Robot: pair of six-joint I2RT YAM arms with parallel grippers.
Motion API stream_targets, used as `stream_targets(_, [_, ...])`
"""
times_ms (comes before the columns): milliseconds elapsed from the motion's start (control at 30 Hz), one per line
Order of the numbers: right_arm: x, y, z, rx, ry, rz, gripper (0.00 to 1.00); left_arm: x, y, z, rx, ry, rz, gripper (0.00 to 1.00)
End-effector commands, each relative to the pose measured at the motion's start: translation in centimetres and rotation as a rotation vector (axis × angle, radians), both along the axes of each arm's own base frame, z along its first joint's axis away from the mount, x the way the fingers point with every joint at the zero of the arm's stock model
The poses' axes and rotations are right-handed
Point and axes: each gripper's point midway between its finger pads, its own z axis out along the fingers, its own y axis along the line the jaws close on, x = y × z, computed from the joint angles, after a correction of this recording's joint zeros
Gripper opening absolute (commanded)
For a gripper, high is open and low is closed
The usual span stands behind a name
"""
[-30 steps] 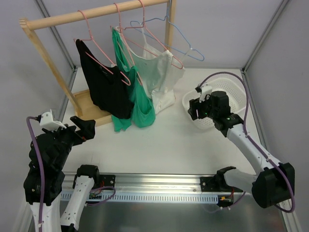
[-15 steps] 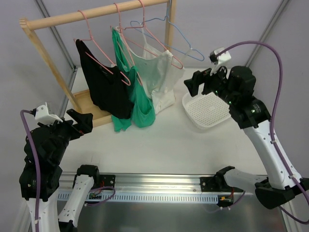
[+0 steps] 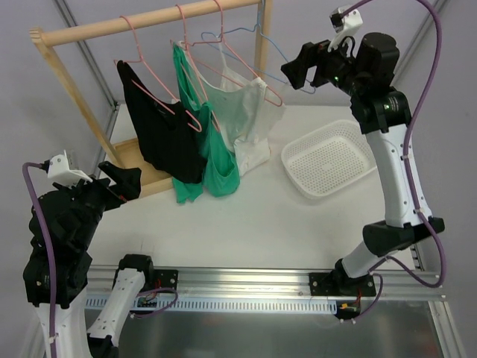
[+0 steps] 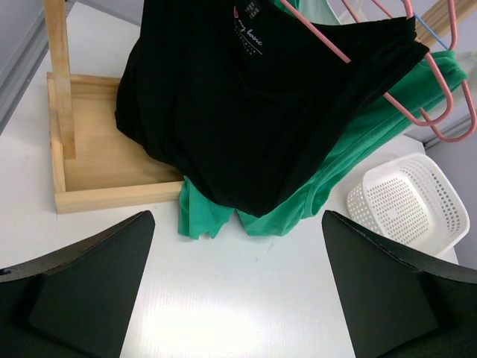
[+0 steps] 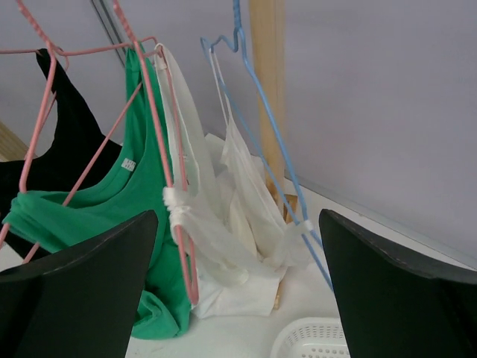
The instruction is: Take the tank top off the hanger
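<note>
Three tops hang on a wooden rail (image 3: 149, 22) in the upper left of the top view: a black top (image 3: 160, 138), a green top (image 3: 216, 153) and a white top (image 3: 250, 119). The task does not say which one to take. My guess is the white top, because the right hand (image 3: 293, 69) is up high just beside it, at the right end of the rail.

From that hand the white top lies to the left and lower down. It hangs long way up and down, and its bottom edge seems to touch the bench (image 3: 246, 216). The right hand's fingers are wide apart and hold nothing.

The left hand (image 3: 125, 183) is high above the bench at the left, near the black top and well away from the white one. Its fingers are wide apart and hold nothing too.

The white top is thin, soft and crumpled. In the right wrist view one strap is bunched around a pink hanger (image 5: 185, 253). A blue hanger (image 5: 264, 97) runs close by, and I cannot tell if it holds a strap.
</note>
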Motion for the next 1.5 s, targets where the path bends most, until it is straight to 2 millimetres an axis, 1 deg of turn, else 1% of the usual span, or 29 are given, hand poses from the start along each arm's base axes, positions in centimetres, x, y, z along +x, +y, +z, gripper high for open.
stream_targets(0, [1.8, 0.3, 1.7, 0.037, -0.026, 0.028, 0.96, -0.1, -0.5, 2.1, 0.021, -0.067, -0.038, 0.99])
stream_targets(33, [2.4, 0.3, 1.8, 0.038, -0.032, 0.032, 0.95, -0.1, -1.0, 2.3, 0.025, -0.071, -0.071, 0.99])
stream_targets(67, [2.7, 0.1, 2.6, 0.044, -0.054, 0.031, 0.95, -0.1, -1.1, 2.3, 0.033, -0.071, -0.079, 0.99])
stream_targets(100, [3.9, 0.3, 1.8, 0.037, -0.042, 0.035, 0.94, -0.1, -1.2, 2.4, 0.037, -0.070, -0.087, 0.99])
stream_targets(167, [4.6, 0.8, 1.6, 0.033, -0.053, 0.068, 0.93, 0.0, -1.4, 2.7, 0.041, -0.074, -0.099, 0.99])
stream_targets(200, [5.3, 1.0, 1.4, 0.026, -0.064, 0.075, 0.91, 0.1, -1.4, 2.7, 0.044, -0.074, -0.101, 0.99])
stream_targets(267, [6.1, 1.2, 1.0, 0.026, -0.065, 0.078, 0.88, 0.3, -1.4, 2.7, 0.050, -0.072, -0.102, 0.99])
stream_targets(300, [6.4, 1.3, 1.1, 0.029, -0.073, 0.079, 0.85, 0.4, -1.3, 2.8, 0.053, -0.073, -0.101, 0.99])
stream_targets(333, [7.1, 1.5, 0.6, 0.032, -0.070, 0.088, 0.81, 0.7, -1.3, 2.8, 0.056, -0.071, -0.101, 0.99])
stream_targets(433, [7.8, 2.0, 0.4, 0.044, -0.072, 0.102, 0.77, 0.9, -1.2, 3.0, 0.072, -0.081, -0.097, 0.99])
stream_targets(467, [8.3, 2.3, -0.2, 0.049, -0.057, 0.109, 0.76, 1.0, -1.1, 3.0, 0.078, -0.082, -0.097, 0.99])
stream_targets(500, [8.4, 2.5, -0.1, 0.053, -0.061, 0.115, 0.72, 1.1, -1.1, 3.2, 0.080, -0.090, -0.092, 0.99])
stream_targets(533, [8.5, 2.6, -0.1, 0.059, -0.066, 0.120, 0.63, 1.2, -1.0, 3.3, 0.082, -0.092, -0.091, 0.99])
stream_targets(600, [8.9, 2.7, -0.3, 0.064, -0.063, 0.120, 0.59, 1.4, -1.0, 3.3, 0.090, -0.094, -0.092, 0.99])
stream_targets(667, [9.1, 2.8, -0.3, 0.066, -0.067, 0.118, 0.53, 1.7, -1.0, 3.3, 0.096, -0.090, -0.093, 0.99])
stream_targets(700, [9.3, 2.9, -0.5, 0.072, -0.061, 0.120, 0.46, 1.8, -1.1, 3.3, 0.097, -0.090, -0.096, 0.99])
stream_targets(733, [9.3, 2.9, -0.4, 0.078, -0.064, 0.123, 0.35, 1.9, -1.1, 3.3, 0.099, -0.091, -0.095, 0.99])
stream_targets(833, [9.2, 3.5, -0.4, 0.090, -0.060, 0.152, 0.21, 2.1, -1.1, 3.3, 0.104, -0.092, -0.097, 0.99])
stream_targets(900, [9.1, 3.6, -0.6, 0.091, -0.055, 0.160, 0.17, 2.2, -1.0, 3.4, 0.108, -0.093, -0.096, 0.99])
stream_targets(933, [9.0, 3.6, -0.6, 0.096, -0.052, 0.164, 0.12, 2.2, -1.0, 3.5, 0.109, -0.098, -0.096, 0.99])
stream_targets(1000, [8.9, 3.9, -0.6, 0.101, -0.047, 0.175, 0.09, 2.1, -1.0, 3.5, 0.111, -0.101, -0.094, 0.99])
stream_targets(1067, [8.7, 4.0, -0.5, 0.112, -0.038, 0.181, 0.01, 2.1, -1.0, 3.2, 0.111, -0.098, -0.094, 0.99])
stream_targets(1133, [8.7, 4.2, -0.6, 0.125, -0.026, 0.174, 0.00, 1.8, -1.0, 3.3, 0.112, -0.107, -0.094, 0.99])
stream_targets(1233, [7.9, 4.7, 0.1, 0.129, -0.039, 0.183, 0.00, 1.6, -1.0, 3.1, 0.111, -0.107, -0.094, 0.99])
stream_targets(1267, [7.5, 4.8, 0.5, 0.126, -0.052, 0.182, 0.00, 1.6, -0.9, 3.2, 0.111, -0.110, -0.092, 0.99])
stream_targets(1367, [6.5, 5.8, 1.6, 0.109, -0.102, 0.189, 0.00, 1.4, -0.9, 3.2, 0.111, -0.116, -0.090, 0.99])
stream_targets(1467, [5.9, 5.8, 3.1, 0.116, -0.148, 0.184, 0.00, 1.2, -0.8, 3.3, 0.113, -0.122, -0.089, 0.99])
